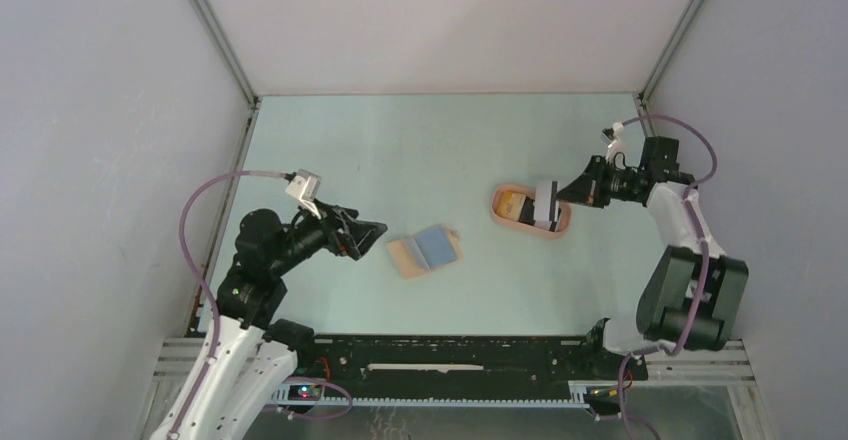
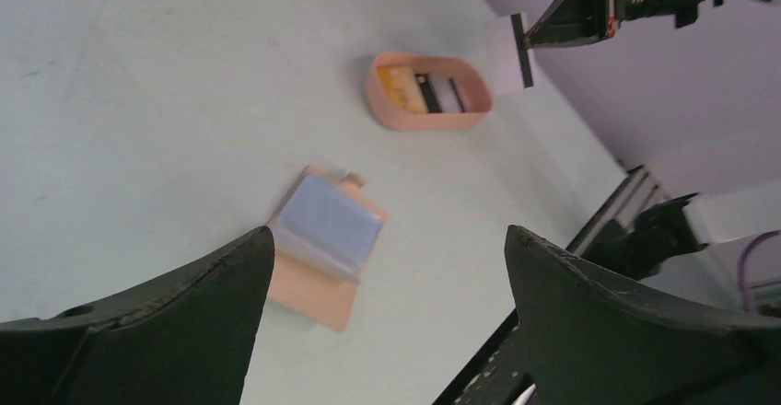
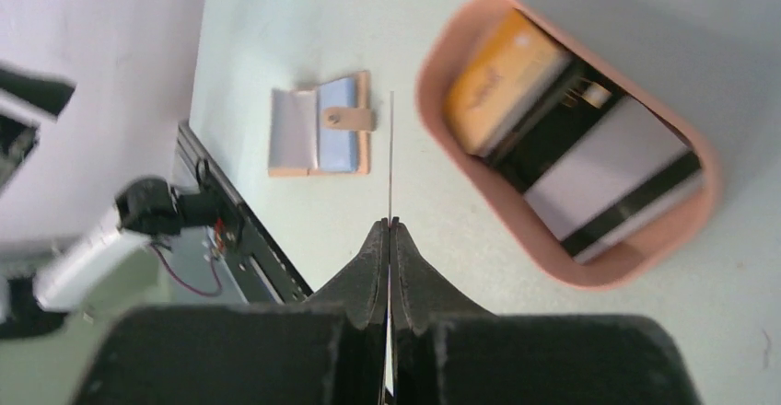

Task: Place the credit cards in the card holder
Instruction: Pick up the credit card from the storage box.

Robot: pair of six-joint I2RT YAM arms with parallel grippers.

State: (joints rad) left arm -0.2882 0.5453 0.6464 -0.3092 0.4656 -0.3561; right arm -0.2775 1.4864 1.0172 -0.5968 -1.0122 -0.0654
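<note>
Right gripper: clamped on one credit card, right of centre, over pink tray. Left gripper: wide, empty. Card holder: open, frame centre. Handling: align card edge to pocket mouth, slide in shallow.

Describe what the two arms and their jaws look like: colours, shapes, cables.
Both the left arm and the right arm mix white shells with chunky black joint housings. A lilac cable loops along each, and a small white box sits at each wrist. The jaws are matte black, broad at the base, tapering to thin tips. No markings are legible.
</note>
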